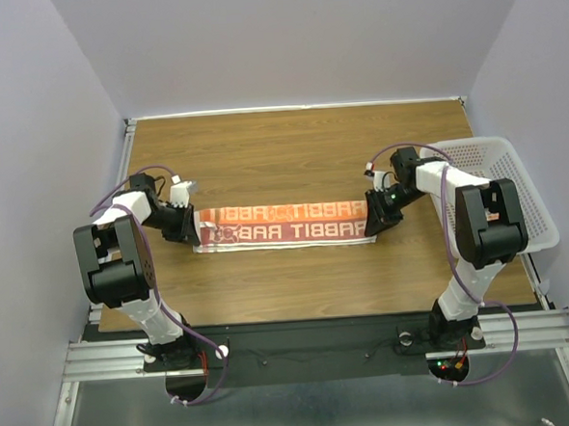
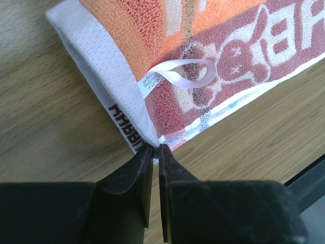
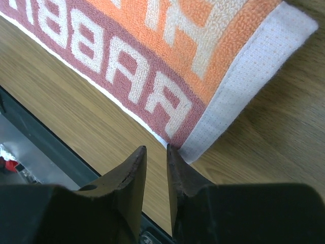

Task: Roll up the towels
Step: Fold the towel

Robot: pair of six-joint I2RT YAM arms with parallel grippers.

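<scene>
A long, narrow strip of folded terry towel (image 1: pixel 283 223), orange and reddish-brown with white "RABBIT" lettering and white hems, lay flat across the middle of the brown wooden table (image 1: pixel 291 155). It ran from left to right in the overhead view. 1 black robot gripper sat at each short end of it.

The left gripper (image 1: pixel 187 227) was at the towel's left end. In its wrist view the 2 fingers were almost pressed together, with only a thin slit between them. Their tips met the near corner of the white hem. It could not be told whether the cloth was caught between them. A white ribbon loop (image 2: pixel 209 72) and a woven cartoon rabbit (image 2: pixel 236 56) showed just above that corner.

The right gripper (image 1: pixel 376 215) was at the towel's right end. Its fingers stood slightly apart, with bare wood showing through the gap. The towel's corner lay at the tip of 1 finger, not between the 2.

A white perforated plastic basket (image 1: pixel 529 188) stood at the right edge of the table.
</scene>
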